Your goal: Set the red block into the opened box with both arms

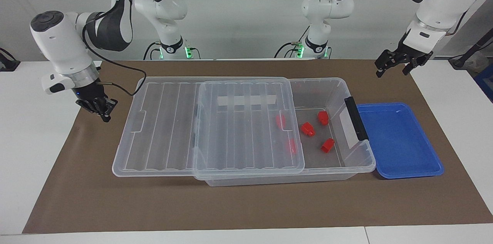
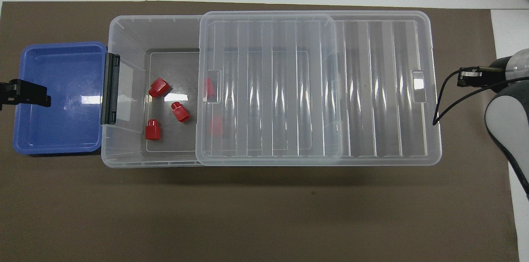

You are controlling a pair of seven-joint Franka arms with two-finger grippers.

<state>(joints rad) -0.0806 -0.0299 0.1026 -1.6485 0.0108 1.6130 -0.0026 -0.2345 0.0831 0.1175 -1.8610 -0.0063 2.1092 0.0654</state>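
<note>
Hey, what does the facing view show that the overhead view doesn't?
Only the facing view shows both arms up to their bases, the whole left gripper open in the air above the mat, the right gripper shut beside the box's closed end, and the white strip on the lid.

Only the overhead view looks straight down on the blue tray; there just the left gripper's tip crosses the tray's edge.

Both show the box with its lid slid partly open, three red blocks uncovered and two under the lid.
</note>
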